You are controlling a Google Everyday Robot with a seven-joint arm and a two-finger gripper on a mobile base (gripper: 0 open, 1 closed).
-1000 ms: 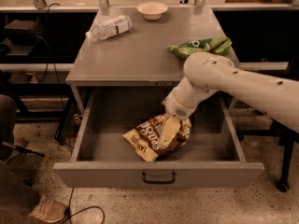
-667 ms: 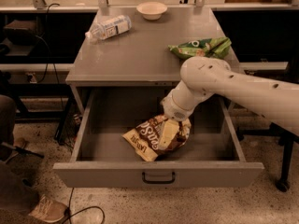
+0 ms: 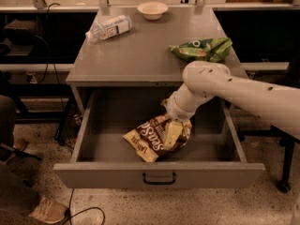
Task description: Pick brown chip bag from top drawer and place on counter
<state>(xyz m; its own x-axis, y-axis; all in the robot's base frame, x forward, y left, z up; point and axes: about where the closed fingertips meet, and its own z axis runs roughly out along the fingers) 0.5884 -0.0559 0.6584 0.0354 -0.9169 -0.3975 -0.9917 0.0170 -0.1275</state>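
Note:
The brown chip bag (image 3: 152, 137) lies in the open top drawer (image 3: 159, 175), near its front middle, with its white lettering facing up. My gripper (image 3: 173, 136) reaches down into the drawer from the right and is open at the bag's right end. One pale finger (image 3: 172, 132) lies across the bag's top; the other is hidden behind the bag. The bag's left end rests on the drawer floor. The grey counter (image 3: 140, 55) is directly above the drawer.
On the counter are a green chip bag (image 3: 201, 49) at the right edge, a clear plastic bottle (image 3: 108, 27) lying at the back left, and a small white bowl (image 3: 152, 9) at the back. A person's shoe (image 3: 49, 210) and cables are on the floor at lower left.
My arm's elbow has shifted slightly left. The gripper stays on the brown chip bag, which has hardly moved.

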